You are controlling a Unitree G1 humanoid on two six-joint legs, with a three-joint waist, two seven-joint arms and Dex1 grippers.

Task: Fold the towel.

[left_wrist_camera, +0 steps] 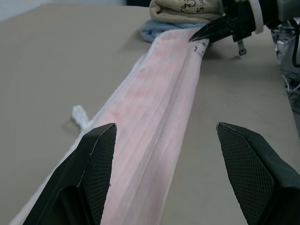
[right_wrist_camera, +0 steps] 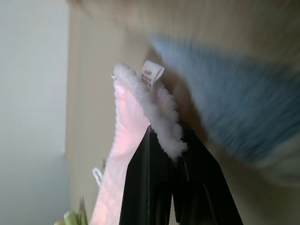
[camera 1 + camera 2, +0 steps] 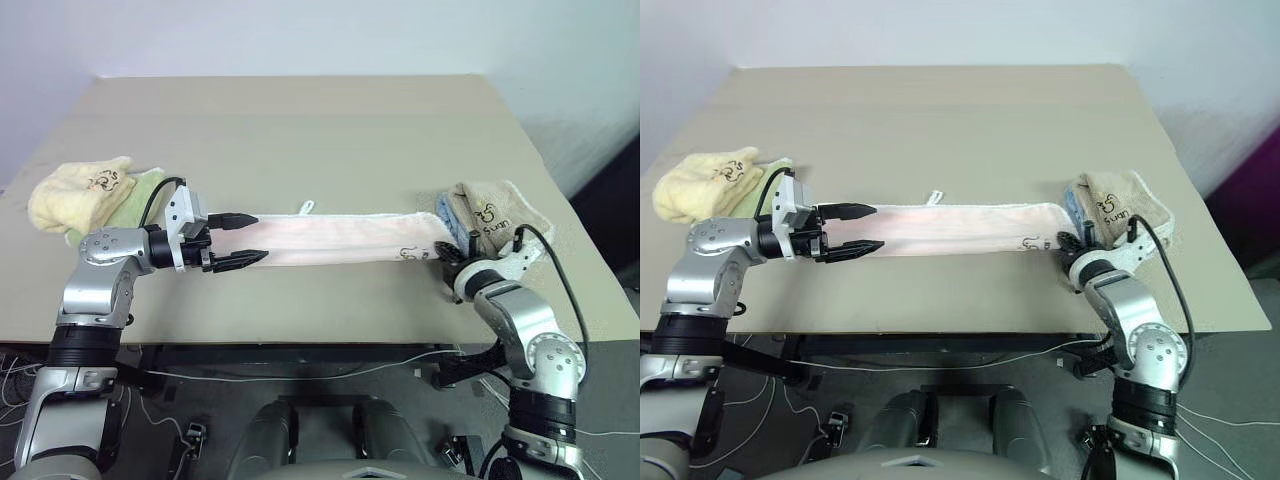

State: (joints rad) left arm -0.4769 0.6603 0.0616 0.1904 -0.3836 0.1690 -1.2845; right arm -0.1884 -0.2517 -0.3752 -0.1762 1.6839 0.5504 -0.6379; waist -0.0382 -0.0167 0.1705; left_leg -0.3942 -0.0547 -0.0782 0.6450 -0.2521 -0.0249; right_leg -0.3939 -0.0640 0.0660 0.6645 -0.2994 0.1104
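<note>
Our right claw (image 2: 173, 150) is pinched together on the towel's (image 3: 330, 238) end at centre right of the frame. The long pink strip runs sideways across the table (image 3: 300, 130) to our left claw (image 3: 238, 240), spread apart astride its other end.

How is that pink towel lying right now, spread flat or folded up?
Folded lengthwise: the towel lies as a narrow strip on the table, with the right gripper pinching one end.
</note>
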